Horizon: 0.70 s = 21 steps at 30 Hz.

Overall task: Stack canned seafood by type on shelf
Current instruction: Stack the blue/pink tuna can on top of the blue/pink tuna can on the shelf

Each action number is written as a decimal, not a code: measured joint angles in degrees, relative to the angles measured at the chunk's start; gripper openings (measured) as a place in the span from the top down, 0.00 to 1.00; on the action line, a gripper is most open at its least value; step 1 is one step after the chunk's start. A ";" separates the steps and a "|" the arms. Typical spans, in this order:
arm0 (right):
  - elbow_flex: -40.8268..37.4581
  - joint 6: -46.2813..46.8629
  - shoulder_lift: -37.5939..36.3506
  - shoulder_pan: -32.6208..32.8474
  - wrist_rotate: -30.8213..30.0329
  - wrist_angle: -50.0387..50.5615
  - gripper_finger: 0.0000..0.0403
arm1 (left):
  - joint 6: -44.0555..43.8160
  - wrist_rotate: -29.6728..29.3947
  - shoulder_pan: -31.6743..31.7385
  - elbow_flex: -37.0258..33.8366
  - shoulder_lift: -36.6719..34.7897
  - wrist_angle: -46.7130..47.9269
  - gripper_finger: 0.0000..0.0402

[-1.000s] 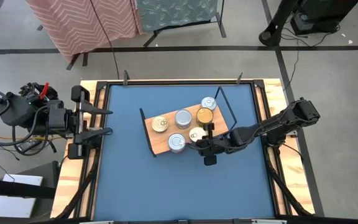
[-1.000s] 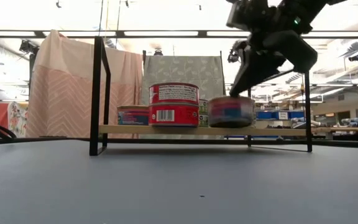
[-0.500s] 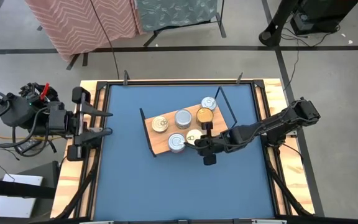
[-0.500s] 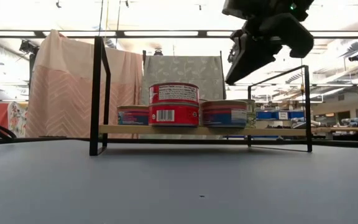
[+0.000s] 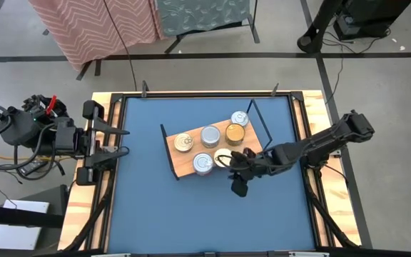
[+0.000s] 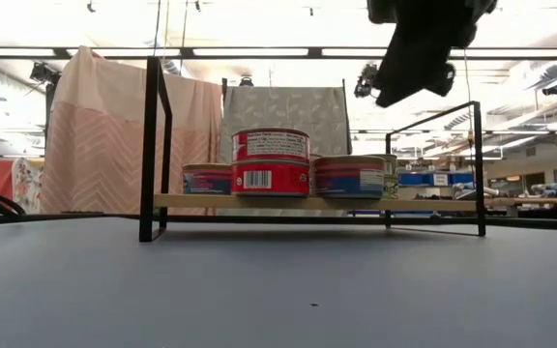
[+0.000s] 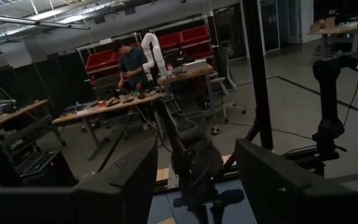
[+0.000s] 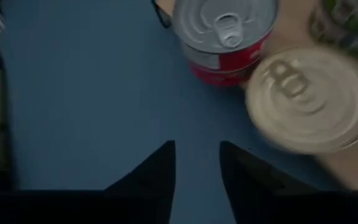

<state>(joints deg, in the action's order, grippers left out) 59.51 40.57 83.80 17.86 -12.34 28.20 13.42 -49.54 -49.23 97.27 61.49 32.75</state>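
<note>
Since a second ago, our right gripper point(image 5: 238, 187) has let go of the pale-lidded, blue-labelled tin point(image 5: 225, 155) and drawn back off the light-wood shelf with black wire ends point(image 5: 183, 165), fingers slightly parted and empty. We list six round flat tin lids on the board: red-labelled silver point(image 5: 203, 163), two more silver, two gold, one pale. Left gripper point(image 5: 122, 140) waits spread at the table's left edge; we judge like lids should be aligned squarely before stacking.

The high view looks straight down on the whole table point(image 5: 141, 207); the low view sits at tabletop height, level with the shelf point(image 6: 317, 203). Both share it — the right wrist view hangs close above its cans point(image 8: 225, 31), the left faces the room.
</note>
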 joint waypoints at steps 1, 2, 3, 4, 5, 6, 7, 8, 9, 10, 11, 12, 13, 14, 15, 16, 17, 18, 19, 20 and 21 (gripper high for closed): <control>-0.64 2.24 -0.24 0.45 -0.05 -1.22 0.64 | 0.08 0.05 0.00 0.00 0.00 0.04 0.46; -1.32 4.51 -0.34 0.82 0.06 -2.38 0.62 | 0.10 0.34 0.01 0.00 0.00 0.11 0.46; -2.22 7.25 -0.45 1.20 0.10 -3.39 0.60 | 0.10 0.91 0.00 0.00 0.00 0.19 0.46; -3.25 10.79 -0.51 1.63 -0.03 -4.26 0.58 | 0.12 1.44 0.00 0.01 0.00 0.24 0.46; -4.17 14.79 -0.57 1.99 -0.26 -4.99 0.56 | 0.12 1.98 0.00 0.00 0.00 0.24 0.46; -5.05 19.10 -0.76 2.36 -0.32 -5.95 0.54 | 0.15 2.56 0.00 0.01 0.00 0.24 0.46; -5.76 23.63 -0.84 2.83 -0.86 -6.94 0.52 | 0.15 2.84 0.00 0.00 0.00 0.25 0.46; -6.44 28.24 -0.92 3.35 -1.98 -8.14 0.51 | 0.15 3.12 0.00 0.00 0.00 0.26 0.46; -7.21 32.34 -0.98 4.21 -4.02 -10.03 0.49 | 0.16 3.52 0.00 0.00 0.00 0.24 0.46; -7.88 36.17 -1.00 5.20 -6.96 -12.23 0.48 | 0.16 3.92 0.00 0.00 0.00 0.25 0.46; -8.49 39.74 -1.10 6.29 -10.75 -14.41 0.48 | 0.14 4.17 0.00 0.00 0.00 0.26 0.46; -8.88 43.14 -1.25 7.44 -14.75 -15.99 0.47 | 0.14 4.38 0.00 0.00 0.00 0.26 0.46; -9.00 46.65 -1.37 8.69 -19.05 -16.95 0.47 | 0.10 4.57 0.00 0.00 0.00 0.26 0.46; -9.07 50.61 -1.56 9.89 -23.23 -17.33 0.47 | 0.08 4.80 0.00 0.00 0.00 0.26 0.46; -9.29 54.50 -1.71 11.21 -26.94 -17.07 0.47 | 0.08 4.85 0.00 0.00 0.00 0.26 0.46; -9.57 58.31 -1.76 12.41 -30.23 -16.51 0.47 | 0.08 4.85 0.00 0.00 0.00 0.26 0.46; -9.76 61.94 -1.73 13.56 -32.62 -16.17 0.48 | 0.07 4.86 0.00 0.00 0.00 0.26 0.46; -10.09 65.21 -1.73 14.70 -34.10 -16.00 0.48 | 0.07 4.86 0.00 0.00 0.00 0.26 0.46; -10.55 68.00 -1.73 15.75 -35.24 -15.76 0.48 | 0.05 4.87 0.00 0.00 0.00 0.27 0.46; -11.01 70.41 -1.53 16.80 -36.42 -15.75 0.48 | 0.07 4.85 0.00 0.00 0.00 0.29 0.46; -11.49 72.90 -1.18 17.88 -37.74 -15.89 0.48 | 0.05 4.87 0.00 0.00 0.00 0.42 0.46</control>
<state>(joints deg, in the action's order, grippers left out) 48.03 113.47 82.61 35.75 -50.08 12.31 13.47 -44.67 -49.23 97.27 61.49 33.17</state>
